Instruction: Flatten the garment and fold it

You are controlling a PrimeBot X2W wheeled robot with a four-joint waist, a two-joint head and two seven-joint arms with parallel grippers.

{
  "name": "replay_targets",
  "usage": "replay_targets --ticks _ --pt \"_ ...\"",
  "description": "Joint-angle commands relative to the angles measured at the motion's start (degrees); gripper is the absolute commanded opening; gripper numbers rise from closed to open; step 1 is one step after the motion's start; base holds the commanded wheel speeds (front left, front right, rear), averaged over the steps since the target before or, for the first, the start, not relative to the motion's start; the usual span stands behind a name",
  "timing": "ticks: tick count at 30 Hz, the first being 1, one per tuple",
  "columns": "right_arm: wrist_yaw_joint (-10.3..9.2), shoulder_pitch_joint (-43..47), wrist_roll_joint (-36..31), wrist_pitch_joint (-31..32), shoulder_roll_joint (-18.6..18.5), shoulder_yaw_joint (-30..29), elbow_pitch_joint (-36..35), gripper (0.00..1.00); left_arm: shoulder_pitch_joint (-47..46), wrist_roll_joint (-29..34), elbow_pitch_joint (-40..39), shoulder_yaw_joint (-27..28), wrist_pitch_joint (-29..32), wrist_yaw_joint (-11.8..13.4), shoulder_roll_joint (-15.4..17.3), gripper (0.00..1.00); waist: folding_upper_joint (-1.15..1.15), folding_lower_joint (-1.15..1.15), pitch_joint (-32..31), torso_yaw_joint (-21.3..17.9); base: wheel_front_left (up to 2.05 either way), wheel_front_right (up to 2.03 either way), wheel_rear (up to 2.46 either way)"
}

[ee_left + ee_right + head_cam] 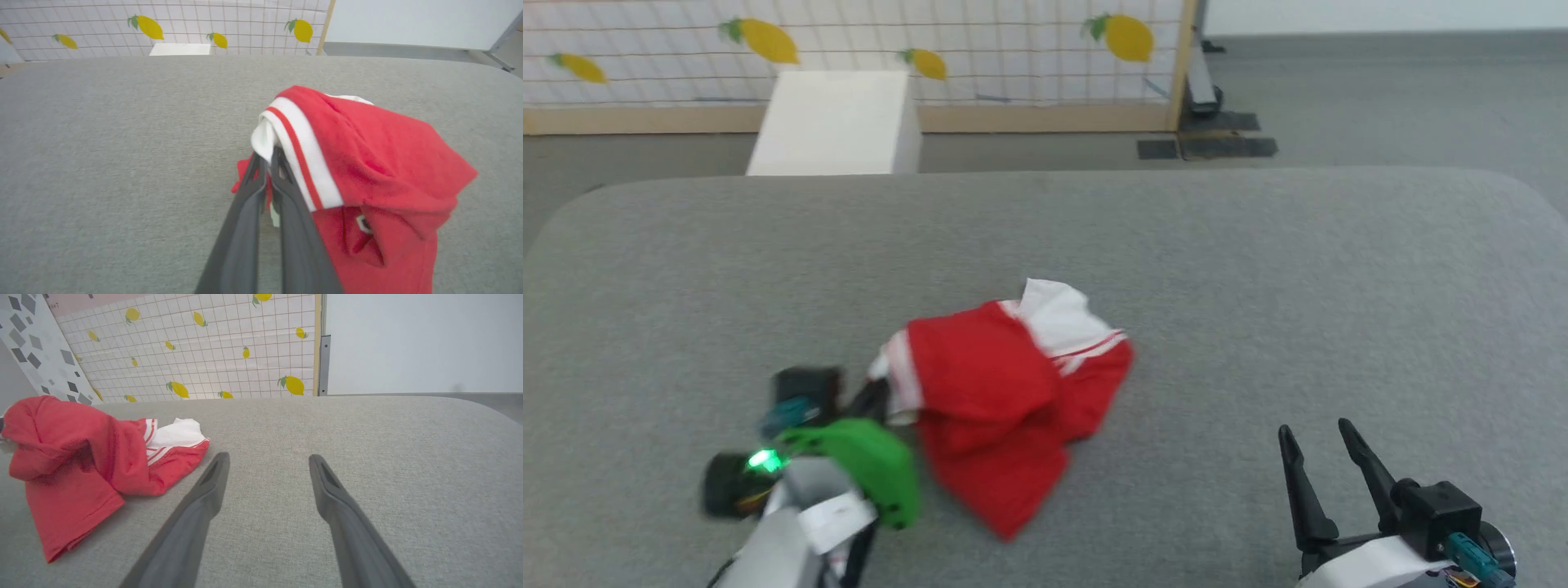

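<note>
Two grippers: the left gripper [267,157] is pinched together on a white sleeve edge of the garment [1001,384], at the heap's 9 o'clock. The right gripper [1315,429] has its fingers apart and empty, well off at the heap's 4 o'clock.
Garment: crumpled in a red heap near the middle of the grey padded surface [1258,261], with one white sleeve poking out at 1 o'clock and a hem flap trailing toward 6 o'clock.
Step in hand: judged to be drawing the sleeve out to open the heap. Pull low and slowly toward 9 o'clock so the cloth slides rather than bunches.
Grip risk: the pinch looks thin, so a jerk could slip it.
Open room: bare surface all round the heap, widest toward 3 o'clock.
Far edge: rounded, at 12 o'clock, with a white box [833,122] and a lemon-print screen [972,49] beyond. Spreading likely needs no reach that far.
</note>
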Motion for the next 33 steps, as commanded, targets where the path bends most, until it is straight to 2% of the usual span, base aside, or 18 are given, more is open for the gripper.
replay_targets --ticks 1,6,7,8,13,19,21,27,33 --pt "-0.1 0.46 0.25 -0.34 0.02 0.03 0.18 1.0 1.68 -1.0 0.13 1.56 -0.85 1.23 0.65 0.0 0.0 0.0 -1.2 2.28 0.0 0.0 0.0" --pt "-0.1 0.33 0.09 -0.34 0.02 0.28 0.89 1.0 5.67 -2.53 5.22 2.77 0.78 2.33 1.44 0.0 0.0 0.0 -0.46 3.3 0.0 0.0 0.0" --pt "-0.1 0.23 0.03 -0.34 0.02 0.26 1.04 1.0 5.99 -2.57 6.21 2.58 0.89 2.38 1.31 0.37 0.0 0.0 -0.33 3.41 0.0 0.0 0.0" --pt "-0.1 0.12 -0.01 -0.34 0.02 0.17 1.17 1.0 6.14 -2.63 7.24 2.44 0.6 2.43 1.01 1.0 0.0 0.0 -0.16 3.59 0.0 0.0 0.0" --pt "-0.1 -0.38 -0.07 -0.34 0.02 -0.33 1.74 1.0 5.26 -1.89 9.84 2.08 -4.38 2.56 -0.01 1.0 0.0 0.0 0.01 4.46 0.0 0.0 0.0" --pt "-0.1 -0.64 -0.28 -0.34 0.02 -1.09 2.09 1.0 3.53 0.47 8.54 1.77 -17.97 1.87 -0.85 1.0 0.0 0.0 -1.18 6.23 0.0 0.0 0.0" --pt "-0.1 -0.84 -0.42 -0.34 0.02 -1.2 1.98 1.0 3.45 1.82 7.67 1.66 -20.78 1.93 -1.04 1.0 0.0 0.0 -1.74 7.06 0.0 0.0 0.0" --pt "-0.1 -3.48 -1.01 2.34 -0.02 1.29 1.66 1.0 5.54 8.59 -0.38 0.58 -22.01 1.35 -1.74 1.0 0.0 0.0 -2.04 10.26 0.0 0.0 0.0" --pt "-0.1 -11.33 2.45 13.67 -4.82 8.24 3.11 1.0 8.45 14.37 -3.77 -1.81 -22.03 0.39 -2.53 1.0 0.0 0.0 0.07 14.78 0.0 0.0 0.0"
